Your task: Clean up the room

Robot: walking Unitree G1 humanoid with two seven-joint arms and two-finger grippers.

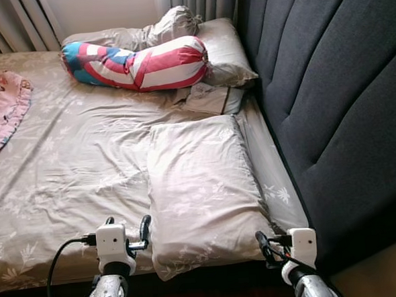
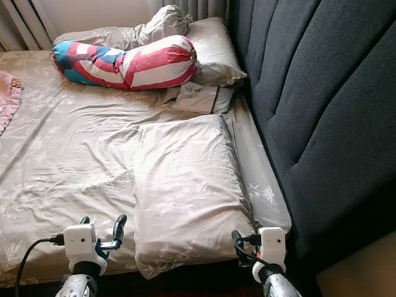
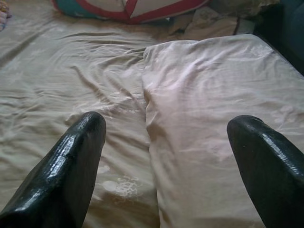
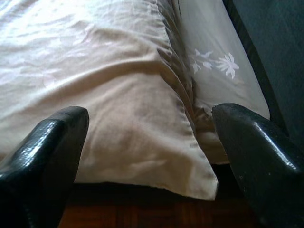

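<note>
Standing at the edge of the bed (image 1: 71, 163), headboard (image 1: 337, 113) on the right. Both hands low at the near edge, fingers spread wide, gripping nothing. Left hand (image 1: 137, 236) just beside the near left corner of the big beige pillow (image 1: 200, 189); per left wrist view, aimed along that pillow's left edge where it meets the sheet. Right hand (image 1: 266, 246) at the near right corner, fingers straddling the corner and the strip of mattress next to the headboard.

Progress, judged from the layout: early-to-mid. Pillow lies flat but lengthwise, near end overhanging the mattress edge — not yet set at the head. Sheet wrinkled across the middle, not smoothed. Striped bolster (image 1: 136, 65), grey bundle (image 1: 170, 23) and two smaller pillows (image 1: 222, 53) heaped in the far corner w/ no order. Pink blanket (image 1: 2, 106) bunched at the far left, unfolded.

Left to do, prob.: grab the pillow by both near corners, reposition, then sort the heap, fold the blanket.
</note>
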